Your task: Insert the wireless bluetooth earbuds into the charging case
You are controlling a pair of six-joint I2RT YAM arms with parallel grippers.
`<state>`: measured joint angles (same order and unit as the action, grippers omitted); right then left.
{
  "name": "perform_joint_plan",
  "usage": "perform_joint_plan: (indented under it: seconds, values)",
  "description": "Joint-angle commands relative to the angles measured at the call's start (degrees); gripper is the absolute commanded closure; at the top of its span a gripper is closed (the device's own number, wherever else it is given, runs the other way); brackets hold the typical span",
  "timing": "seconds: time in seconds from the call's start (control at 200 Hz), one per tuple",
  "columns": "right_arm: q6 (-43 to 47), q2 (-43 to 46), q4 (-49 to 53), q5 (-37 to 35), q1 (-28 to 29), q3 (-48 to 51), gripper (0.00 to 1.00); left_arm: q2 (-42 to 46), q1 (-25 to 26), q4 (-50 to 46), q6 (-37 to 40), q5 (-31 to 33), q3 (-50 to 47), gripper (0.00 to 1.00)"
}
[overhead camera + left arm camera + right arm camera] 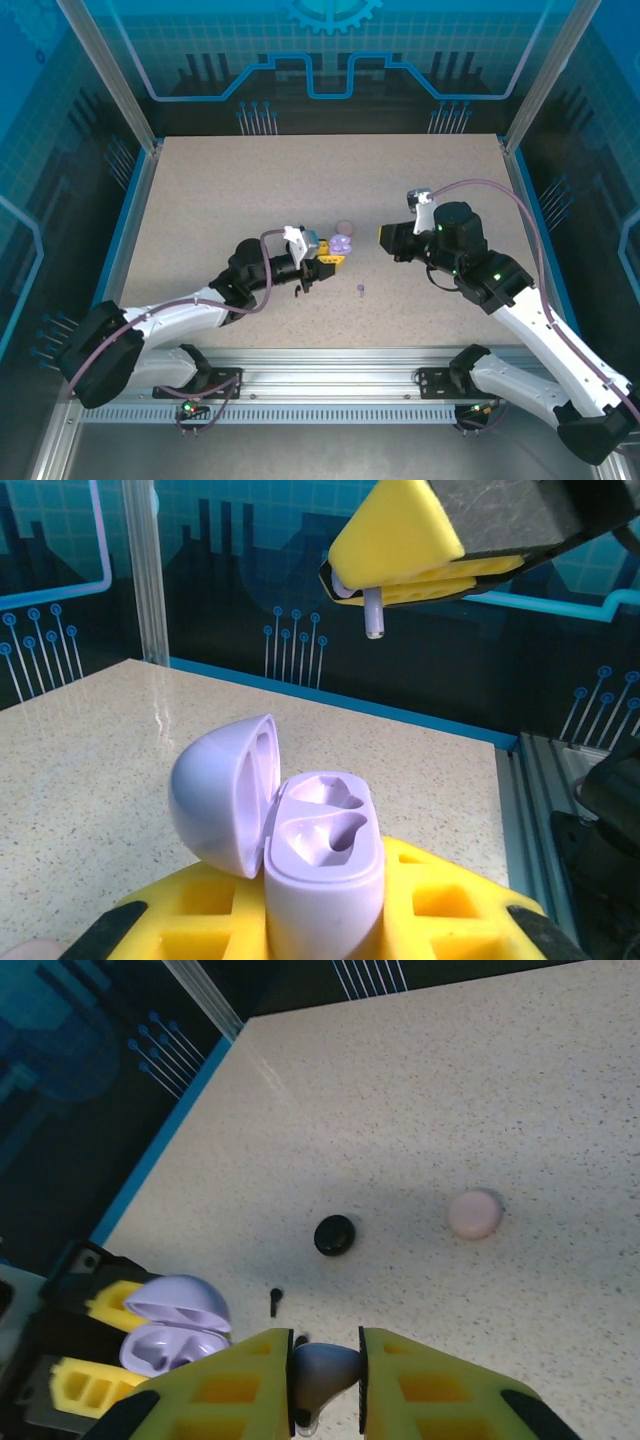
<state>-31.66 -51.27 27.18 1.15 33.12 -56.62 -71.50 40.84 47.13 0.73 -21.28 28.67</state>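
Clearly, the lilac earbud [325,1368] is clamped by its rounded head between the yellow pads of the right gripper [384,238]. In the left wrist view its stem [373,615] is seen hanging free and pointing down, above and a little beyond the case [322,865]. The case, also lilac, is clamped by its lower body in the left gripper [328,262] and is held upright. Its lid [222,792] is swung open to one side, and both wells [325,820] are empty and turned upward. The earbud is judged to be very light, hard and glossy, so it can easily be turned or squeezed out of the pads if the pressure is raised. The head is the right place for the hold, because the stem must be left free to enter a well first. Each well is shaped for one side only, so the earbud must be matched to the correct one and lined up before it is lowered; only a gentle push should be needed. The case is judged to be a stiff, smooth and light shell, and the hinge and the thin lid are its weak parts. It is therefore best taken by the body under the opening, as it is now, with the lid left untouched. A small lilac piece, perhaps the second bud [360,290], is seen lying on the table [250,180].
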Motion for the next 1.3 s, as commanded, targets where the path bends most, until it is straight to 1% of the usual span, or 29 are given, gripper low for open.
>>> perform_joint_plan:
  seconds: [0.0,0.23,0.625,0.981,1.296]
  values:
    - [-4.2,0.7,-3.2,1.5,1.0,-0.9,0.8,-1.5,0.9,6.0,2.4,3.5,1.7,0.99]
    - [-7.6,0.5,-5.6,-1.3,4.3,0.0,0.8,-4.1,2.0,6.7,4.1,4.7,3.0,0.99]
    - [-8.1,-1.5,-6.5,-7.2,10.0,0.3,0.8,-6.4,2.9,6.8,4.5,6.2,5.0,0.99]
    - [-7.1,-3.7,-6.2,-12.1,12.5,-0.3,0.8,-6.8,3.1,6.8,4.5,6.2,5.3,0.99]
    - [-6.2,-5.2,-6.6,-14.3,13.7,0.0,0.8,-6.6,3.3,6.7,4.2,5.9,5.3,0.99]
